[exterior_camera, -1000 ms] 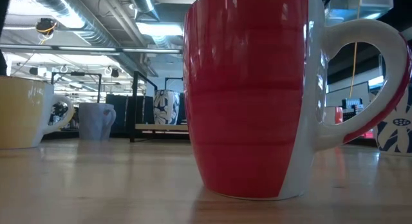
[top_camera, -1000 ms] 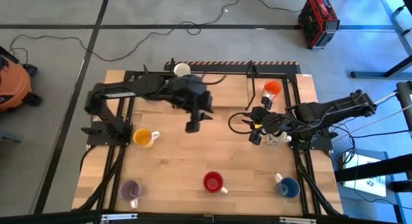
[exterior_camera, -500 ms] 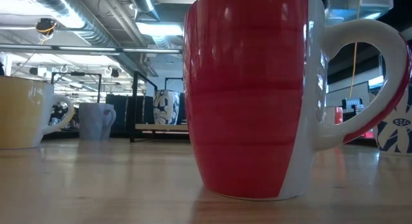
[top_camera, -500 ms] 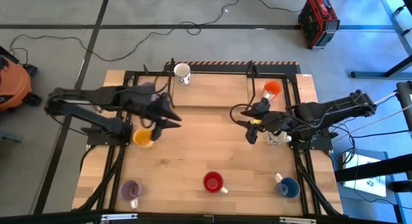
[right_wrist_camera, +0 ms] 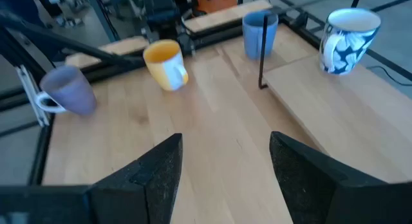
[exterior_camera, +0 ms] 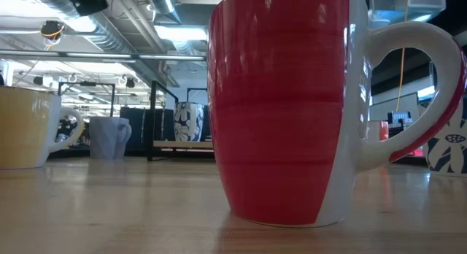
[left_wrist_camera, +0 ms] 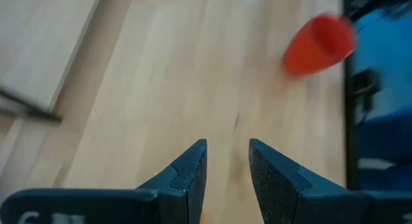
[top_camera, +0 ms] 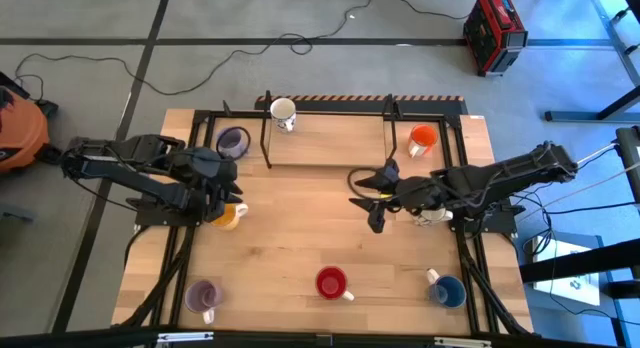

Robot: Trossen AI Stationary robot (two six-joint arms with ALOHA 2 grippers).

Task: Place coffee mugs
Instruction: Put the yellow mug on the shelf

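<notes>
Several coffee mugs stand apart on the wooden table [top_camera: 300, 238]. There is a red one [top_camera: 331, 283] near the front, a blue one [top_camera: 448, 290], two pale purple ones [top_camera: 203, 295] [top_camera: 232, 141], an orange-red one [top_camera: 422, 138] and a yellow-orange one [top_camera: 232, 216]. A white patterned mug [top_camera: 283, 112] stands on the raised shelf [top_camera: 330, 138]. My left gripper [top_camera: 218, 196] [left_wrist_camera: 227, 147] hangs over the yellow-orange mug, open and holding nothing. My right gripper [top_camera: 368, 214] [right_wrist_camera: 225, 143] hovers part open right of the table's middle, above bare wood.
A white mug [top_camera: 430, 214] stands partly under my right arm. Black frame rails [top_camera: 265, 138] edge the shelf and the table's sides. A red case [top_camera: 494, 30] and cables lie on the floor beyond. Bare wood lies between the red mug and the shelf.
My left arm has drawn back from the table's middle toward its left edge and sunk, ending over the yellow-orange mug. My right gripper has moved a little toward the table's middle, tipped up, and opened wider. The mugs have not shifted.
</notes>
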